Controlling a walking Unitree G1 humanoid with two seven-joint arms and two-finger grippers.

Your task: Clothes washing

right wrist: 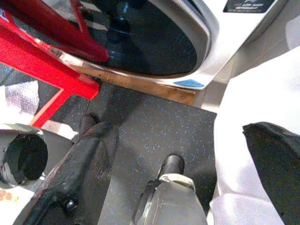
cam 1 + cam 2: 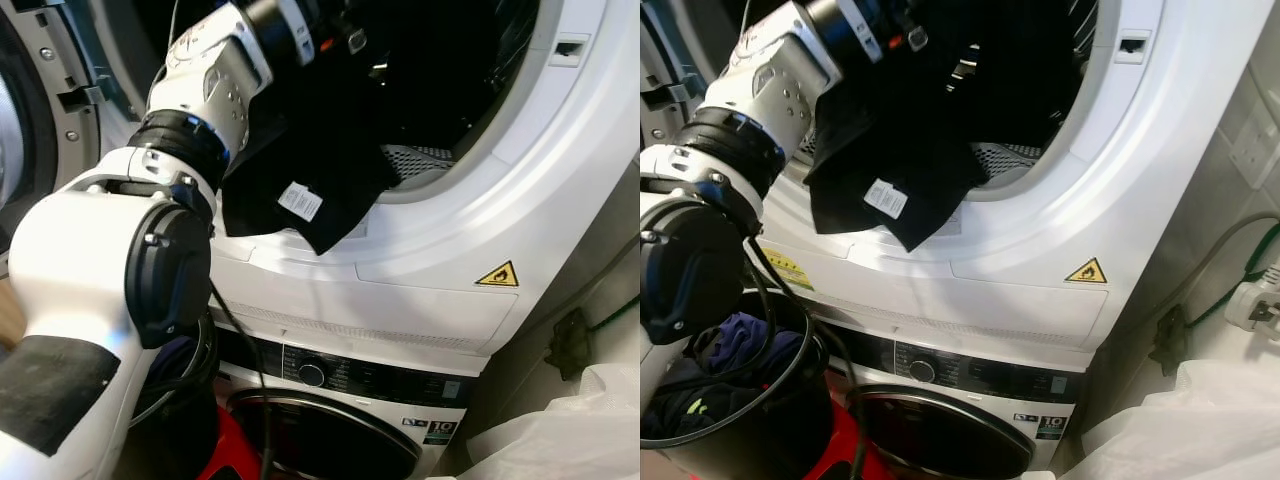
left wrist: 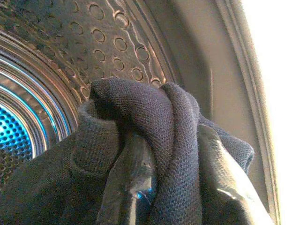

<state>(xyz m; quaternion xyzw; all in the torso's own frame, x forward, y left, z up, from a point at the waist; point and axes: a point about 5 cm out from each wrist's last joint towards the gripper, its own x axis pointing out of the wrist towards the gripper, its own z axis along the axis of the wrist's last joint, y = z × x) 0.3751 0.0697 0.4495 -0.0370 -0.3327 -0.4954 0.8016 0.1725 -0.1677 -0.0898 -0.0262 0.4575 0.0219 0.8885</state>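
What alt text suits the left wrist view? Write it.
The left tool is shut on a dark knit garment, bunched over its black fingers inside a perforated metal drum with a blue glow at its back.

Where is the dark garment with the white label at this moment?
The dark garment hangs over the lower rim of the upper machine's round opening, on the left in the head views, with its upper part held by the left gripper inside the drum.
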